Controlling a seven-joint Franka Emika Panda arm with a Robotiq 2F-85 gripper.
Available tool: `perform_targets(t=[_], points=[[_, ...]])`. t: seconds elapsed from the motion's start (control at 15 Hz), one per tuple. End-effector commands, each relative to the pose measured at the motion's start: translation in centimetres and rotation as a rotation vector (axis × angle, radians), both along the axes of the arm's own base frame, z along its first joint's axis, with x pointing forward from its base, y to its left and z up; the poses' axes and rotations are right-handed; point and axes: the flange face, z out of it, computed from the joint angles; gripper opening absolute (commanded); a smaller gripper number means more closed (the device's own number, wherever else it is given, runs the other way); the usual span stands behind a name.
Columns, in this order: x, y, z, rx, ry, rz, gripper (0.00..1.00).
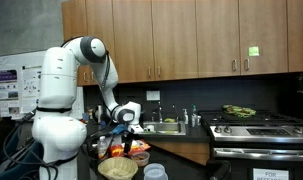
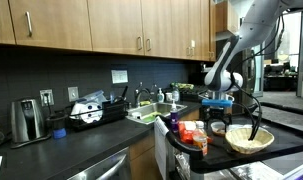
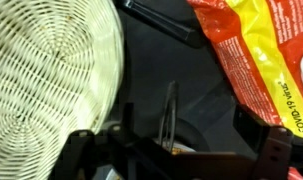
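Observation:
My gripper (image 3: 176,150) hangs over a dark counter, with its two black fingers wide apart at the bottom of the wrist view. A thin metal wire utensil (image 3: 171,112) lies between the fingers, and neither finger touches it. A round wicker basket (image 3: 46,70) lies to the left and an orange-red pack of wipes (image 3: 256,50) to the upper right. In both exterior views the gripper (image 1: 126,120) (image 2: 219,101) hovers just above the counter beside the basket (image 1: 118,167) (image 2: 248,140) and the pack (image 2: 194,136).
A sink with a faucet (image 1: 169,123) (image 2: 151,110) sits behind the gripper. A gas stove (image 1: 253,127) is beside it. A toaster (image 2: 28,120) and a dish rack (image 2: 91,112) stand on the far counter. Wooden cabinets (image 1: 191,35) hang above.

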Motion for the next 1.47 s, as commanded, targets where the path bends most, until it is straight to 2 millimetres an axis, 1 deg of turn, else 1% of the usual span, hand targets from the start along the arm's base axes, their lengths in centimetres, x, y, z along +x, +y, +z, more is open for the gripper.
perform_targets(t=[0.0,0.13,0.2,0.27,0.33,0.4,0.47,0.53,0.73,1.0,1.07,1.13,1.2,1.4], points=[[0.5,0.1,-0.5,-0.016,-0.013,0.011,1.0],[0.5,0.1,-0.8,-0.019,-0.014,0.014,1.0],[0.5,0.1,-0.8,-0.021,-0.013,0.016,0.96],[0.5,0.1,-0.9,-0.022,-0.014,0.018,0.75],[0.5,0.1,-0.9,-0.023,-0.015,0.019,0.71],[0.5,0.2,-0.9,-0.025,-0.017,0.02,0.71],[0.5,0.2,-0.9,-0.026,-0.021,0.021,0.64],[0.4,0.3,-0.7,-0.028,-0.026,0.021,0.58],[0.1,0.6,-0.2,-0.031,-0.045,0.029,0.32],[-0.4,1.2,0.3,-0.018,-0.042,0.037,0.03],[-0.5,1.3,0.3,-0.015,-0.041,0.039,0.0],[-0.8,1.4,0.6,-0.008,-0.041,0.044,0.01],[-1.0,1.5,0.8,0.0,-0.043,0.047,0.04],[-2.0,1.7,1.4,0.019,-0.038,0.042,0.04]])
